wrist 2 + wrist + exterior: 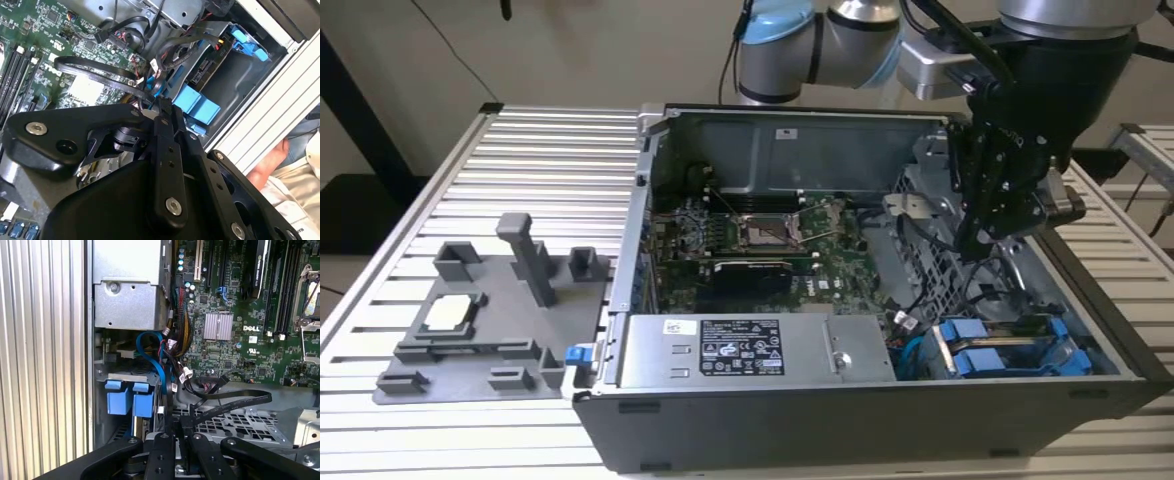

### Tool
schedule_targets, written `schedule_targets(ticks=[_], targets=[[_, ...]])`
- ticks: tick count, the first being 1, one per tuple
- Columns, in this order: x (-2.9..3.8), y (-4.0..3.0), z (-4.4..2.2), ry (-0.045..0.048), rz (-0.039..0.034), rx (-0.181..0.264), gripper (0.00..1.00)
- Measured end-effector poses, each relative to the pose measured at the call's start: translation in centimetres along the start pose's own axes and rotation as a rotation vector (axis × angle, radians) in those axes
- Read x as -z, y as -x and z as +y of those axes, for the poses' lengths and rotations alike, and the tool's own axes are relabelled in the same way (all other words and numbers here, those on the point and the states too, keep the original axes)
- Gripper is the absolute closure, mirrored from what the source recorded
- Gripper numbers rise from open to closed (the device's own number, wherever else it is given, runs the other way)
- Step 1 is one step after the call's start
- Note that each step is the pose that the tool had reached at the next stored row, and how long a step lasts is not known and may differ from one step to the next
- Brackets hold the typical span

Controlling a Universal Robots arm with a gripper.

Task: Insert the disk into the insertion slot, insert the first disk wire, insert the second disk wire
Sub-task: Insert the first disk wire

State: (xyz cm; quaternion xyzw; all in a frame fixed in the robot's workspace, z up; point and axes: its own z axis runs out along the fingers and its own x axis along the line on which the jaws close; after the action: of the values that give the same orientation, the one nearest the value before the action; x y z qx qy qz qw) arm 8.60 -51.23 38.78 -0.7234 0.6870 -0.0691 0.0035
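The disk shows as bright blue frame tabs [983, 352] seated in the insertion slot [923, 352], the grey drive cage at the case's front corner on the exterior view's right. Both wrist views show the blue tabs [128, 401] [198, 106] in the bay. My black gripper [979, 243] hangs inside the case just above and behind the cage. Its fingers stand together at the tips [161, 106] [180, 426], apparently shut on the end of a flat black wire [235, 404] that loops over the board [95, 75]. The wire's connector is hidden by the fingers.
The green motherboard [747, 240] fills the case middle, and the grey power-supply box [747, 350] lies along the front. Loose black and blue cables [172, 360] crowd the space by the cage. A grey fixture plate [487, 320] lies on the slatted table outside the case.
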Motion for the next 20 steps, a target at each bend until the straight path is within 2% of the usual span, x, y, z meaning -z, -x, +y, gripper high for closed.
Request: schedule_targets(ticks=[3,4,6,8,9,14,15,20], targets=[[0.00,0.00,0.00,0.0000,0.0003,0.000,0.82],[0.01,0.01,0.05,0.0000,0.0004,0.000,0.76],[0.06,0.07,0.45,-0.0002,0.0010,0.000,0.76],[0.10,0.20,0.77,-0.0004,0.0050,0.000,0.76],[0.11,0.24,0.89,-0.0012,0.0095,0.001,0.76],[-0.05,0.37,1.00,-0.0084,0.0560,0.006,0.76],[-0.15,0.39,1.02,-0.0101,0.0605,0.007,0.76],[-0.56,0.47,1.11,-0.0283,0.0598,0.004,0.76]])
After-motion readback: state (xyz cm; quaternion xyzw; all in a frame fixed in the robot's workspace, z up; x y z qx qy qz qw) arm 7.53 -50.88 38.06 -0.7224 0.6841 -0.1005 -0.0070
